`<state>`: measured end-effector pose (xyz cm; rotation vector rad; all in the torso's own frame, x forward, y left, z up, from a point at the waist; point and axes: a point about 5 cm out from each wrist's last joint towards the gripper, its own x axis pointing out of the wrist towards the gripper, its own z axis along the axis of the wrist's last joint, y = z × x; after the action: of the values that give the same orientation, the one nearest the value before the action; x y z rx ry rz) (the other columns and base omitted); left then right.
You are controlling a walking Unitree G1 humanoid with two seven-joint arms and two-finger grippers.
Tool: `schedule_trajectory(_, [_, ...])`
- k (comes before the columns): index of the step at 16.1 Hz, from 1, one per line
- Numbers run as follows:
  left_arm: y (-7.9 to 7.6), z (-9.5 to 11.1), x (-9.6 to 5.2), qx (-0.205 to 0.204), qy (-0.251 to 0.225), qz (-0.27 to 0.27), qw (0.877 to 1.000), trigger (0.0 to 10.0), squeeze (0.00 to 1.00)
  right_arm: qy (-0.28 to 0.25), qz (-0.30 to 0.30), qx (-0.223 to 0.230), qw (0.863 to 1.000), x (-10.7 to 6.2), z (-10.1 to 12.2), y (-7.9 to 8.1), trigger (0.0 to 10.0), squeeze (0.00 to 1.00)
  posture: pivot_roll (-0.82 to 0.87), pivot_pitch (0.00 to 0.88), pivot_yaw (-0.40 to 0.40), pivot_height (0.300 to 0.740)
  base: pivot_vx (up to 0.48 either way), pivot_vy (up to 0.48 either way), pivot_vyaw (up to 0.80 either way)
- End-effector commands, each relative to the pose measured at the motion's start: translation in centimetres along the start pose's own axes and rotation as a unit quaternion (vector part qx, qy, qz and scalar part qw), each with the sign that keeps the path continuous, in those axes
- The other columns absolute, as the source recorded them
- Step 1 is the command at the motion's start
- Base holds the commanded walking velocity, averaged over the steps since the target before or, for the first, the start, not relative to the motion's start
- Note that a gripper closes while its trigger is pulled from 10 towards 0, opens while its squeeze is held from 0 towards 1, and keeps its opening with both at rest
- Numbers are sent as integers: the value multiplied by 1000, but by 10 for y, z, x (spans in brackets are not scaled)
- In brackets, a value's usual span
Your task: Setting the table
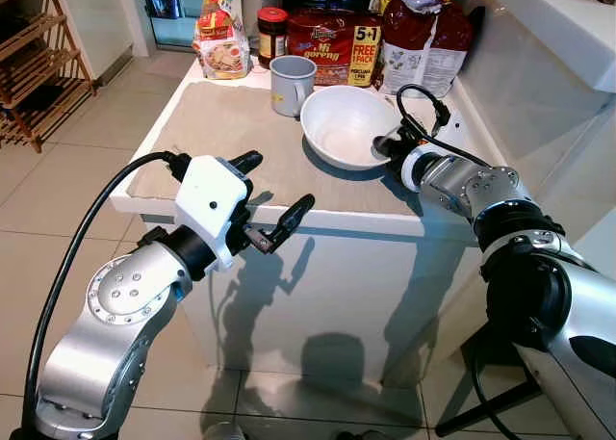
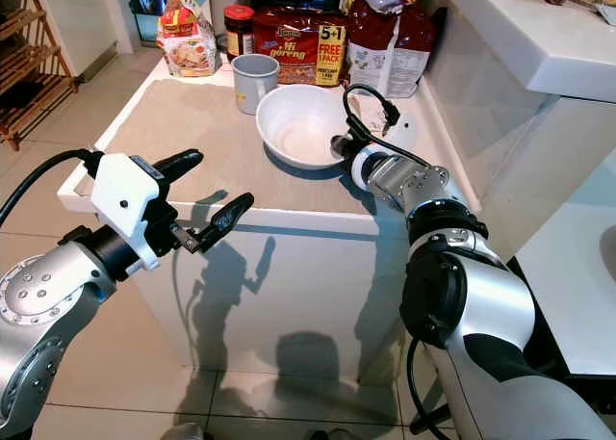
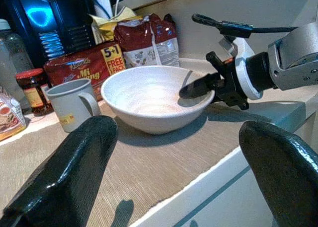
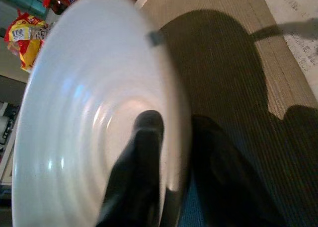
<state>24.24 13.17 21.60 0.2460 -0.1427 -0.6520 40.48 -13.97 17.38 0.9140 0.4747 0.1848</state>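
A white bowl rests on a beige placemat on the white table, near its right front corner. My right gripper is shut on the bowl's right rim, with one black finger inside the bowl and the other outside under the rim. A grey mug stands just behind the bowl on the left. In front of the table's front edge my left gripper hovers open and holds nothing. Its two fingers frame the bowl from a distance.
Along the table's back stand a red noodle pack, a jar and several snack bags. A wooden rack is at the far left and a white counter at the right. Tiled floor surrounds the table.
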Motion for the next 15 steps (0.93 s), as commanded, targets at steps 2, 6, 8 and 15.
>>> schedule_trajectory(2, [0, 1, 3, 8, -2, -5, 1000, 10000, 0, -6, 11, 10, 1000, -2, 8, 6, 0, 0, 152, 0, -43, 740, 0, 0, 0])
schedule_trajectory(6, [4, -1, 5, 13, -2, 15, 1000, 10000, 0, -15, 48, 14, 999, -4, 13, 15, 0, 0, 144, 0, -36, 740, 0, 0, 0])
schedule_trajectory(8, [10, -4, 5, 17, 2, 45, 999, 10000, 0, -17, 92, -1, 996, -12, 23, 28, 0, 0, 133, 0, -31, 740, 0, 0, 0])
schedule_trajectory(15, [22, -13, -8, 21, 14, 110, 994, 10000, 0, -132, 236, -290, 918, -106, 25, 44, 10000, 0, 114, 0, -41, 740, 0, 0, 0])
